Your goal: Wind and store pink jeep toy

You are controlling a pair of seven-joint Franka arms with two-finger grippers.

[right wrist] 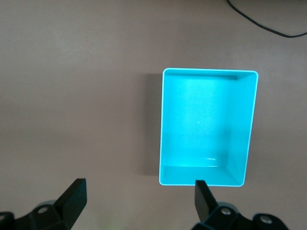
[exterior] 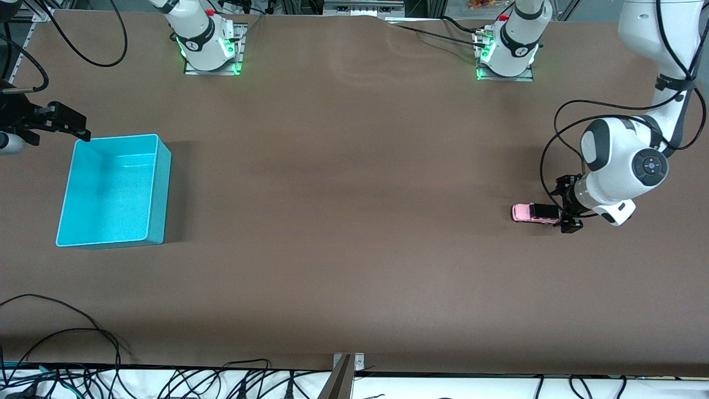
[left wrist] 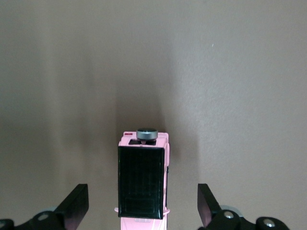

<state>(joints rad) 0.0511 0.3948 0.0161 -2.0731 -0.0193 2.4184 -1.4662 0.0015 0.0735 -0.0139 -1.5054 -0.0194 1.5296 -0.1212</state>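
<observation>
At left arm's table end: pink jeep toy (exterior: 534,213), likely light, rigid; grip flanks. Left gripper (left wrist: 143,207) released, astride; right gripper (right wrist: 136,201) released, waiting.

The table (exterior: 354,221) is covered with a matt brown sheet, smooth apart from faint ripples near the arm bases. Between the spread black fingers (left wrist: 76,206) of the left gripper (left wrist: 144,211), matt plastic by their look, the pink jeep toy (left wrist: 143,177) is seen: a smooth light-pink body, a glossy black ribbed roof and a dull grey metallic-looking round cap. Below the right gripper (right wrist: 139,201) a turquoise bin (right wrist: 208,127) is seen, of smooth, slightly glossy plastic that catches soft highlights inside.
</observation>
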